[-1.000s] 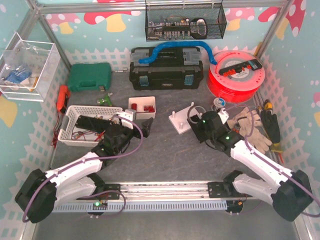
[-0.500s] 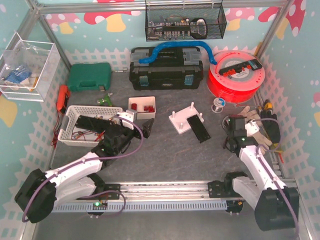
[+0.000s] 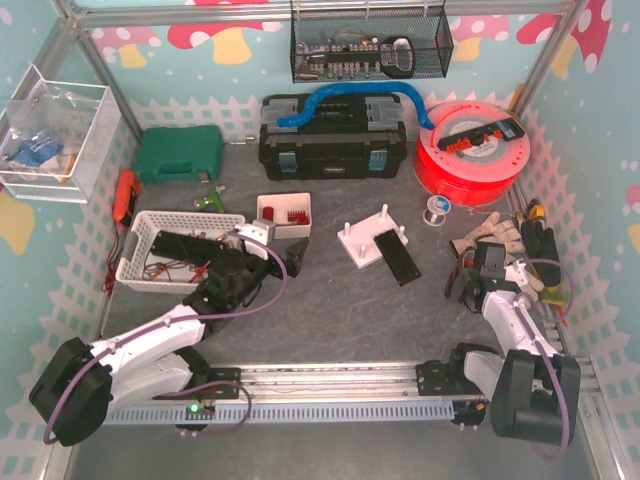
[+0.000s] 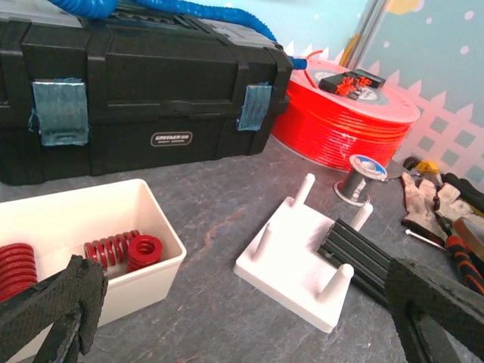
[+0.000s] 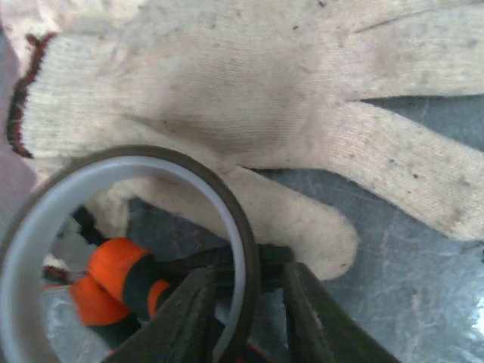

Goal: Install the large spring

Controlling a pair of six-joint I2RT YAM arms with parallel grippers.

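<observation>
**Right arm gone to the gloves, springs untouched**

My right gripper (image 5: 253, 281) has swung away from the peg base (image 3: 362, 240) to the glove (image 5: 227, 91). Its fingers are barely parted astride a ring (image 5: 53, 204), and I cannot tell whether they grip it. My left gripper (image 4: 242, 299) gapes wide before the box (image 4: 162, 261) holding the springs (image 4: 121, 252). Installing hasn't begun.

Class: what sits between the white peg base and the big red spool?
A small wire reel stands between the white peg base and the red spool, clearest in the left wrist view.
</observation>
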